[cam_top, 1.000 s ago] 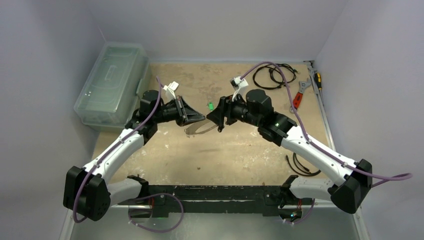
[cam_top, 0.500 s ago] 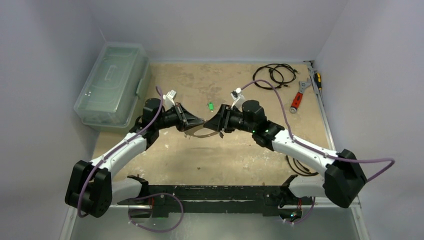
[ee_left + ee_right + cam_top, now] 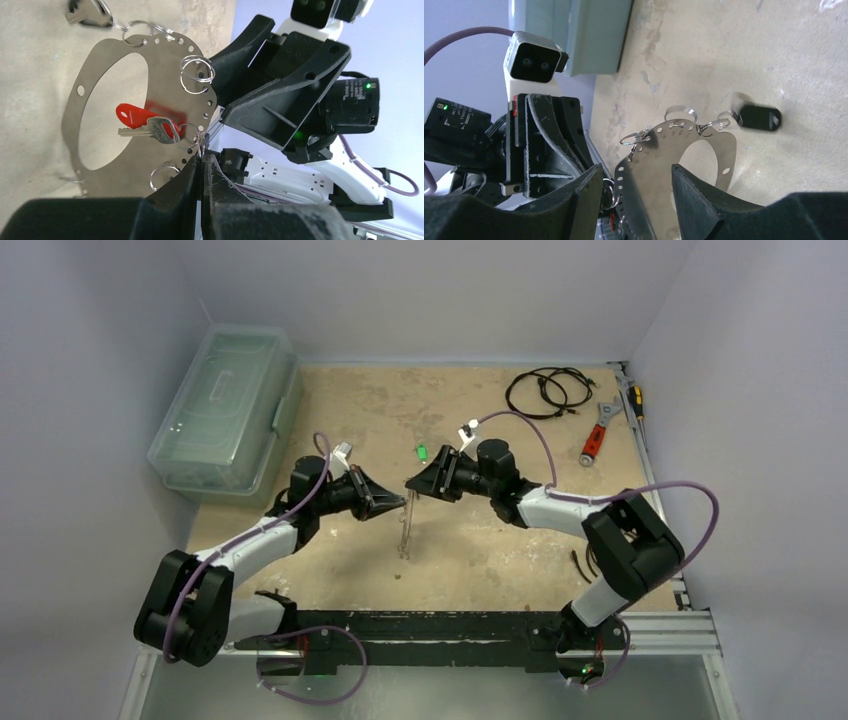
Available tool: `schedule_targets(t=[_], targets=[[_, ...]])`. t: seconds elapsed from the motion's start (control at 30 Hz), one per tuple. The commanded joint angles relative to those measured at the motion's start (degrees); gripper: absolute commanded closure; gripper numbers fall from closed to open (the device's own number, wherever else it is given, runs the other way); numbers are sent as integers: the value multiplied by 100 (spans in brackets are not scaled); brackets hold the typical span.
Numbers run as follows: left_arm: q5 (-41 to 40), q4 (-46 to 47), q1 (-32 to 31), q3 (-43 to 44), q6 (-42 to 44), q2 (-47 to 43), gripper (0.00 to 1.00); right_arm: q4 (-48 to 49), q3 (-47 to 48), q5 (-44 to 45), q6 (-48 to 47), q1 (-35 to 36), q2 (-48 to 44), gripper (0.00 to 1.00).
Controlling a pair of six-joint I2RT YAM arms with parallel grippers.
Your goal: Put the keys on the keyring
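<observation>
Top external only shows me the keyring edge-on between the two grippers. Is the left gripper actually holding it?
Observer: Yes. The left wrist view shows the left gripper shut on the rim of the keyring.
Operator: Any keys on it already?
Observer: A red-tagged key hangs from a split ring right beside that grip.
Operator: And the black one?
Observer: The right wrist view shows the black-tagged key linked by a ring to the rim at the end farthest from the grip.
</observation>
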Motion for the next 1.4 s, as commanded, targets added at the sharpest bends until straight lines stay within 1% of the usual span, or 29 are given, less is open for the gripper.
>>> schedule_targets(t=[0.0,0.1,0.2,0.27,0.3,0.37,0.4,0.53,0.77,1.0,1.1,1.23,1.37], targets=[[148,878,61,-298,-361,248,100,544,510,-593,-74,-9,397,43],[111,1080,84,-440,-368,372,100,340,568,-602,-279,-47,382,42],[67,1087,135,-473,-313,392,100,-221,591,-330,-638,-74,84,42],[70,1369,173,-587,-453,439,100,-533,601,-244,-854,-79,-92,43],[74,1592,191,-662,-571,473,100,-661,601,-239,-949,-76,-151,45],[83,1839,203,-735,-669,562,100,-818,574,-203,-1040,-75,-240,52],[87,1920,204,-766,-693,619,100,-866,556,-185,-1052,-70,-281,53],[62,2280,212,-924,-841,638,100,-749,400,-308,-996,-40,-338,56],[31,2431,212,-1011,-859,628,100,-400,369,-526,-867,95,-85,55],[-6,2543,212,-1086,-861,632,100,-61,321,-705,-723,157,111,56],[-21,2567,212,-1095,-858,627,100,17,295,-720,-695,175,177,59],[-29,2603,212,-1091,-850,627,100,170,268,-769,-611,202,262,65],[-27,2621,212,-1104,-846,627,100,211,270,-800,-592,229,321,67]])
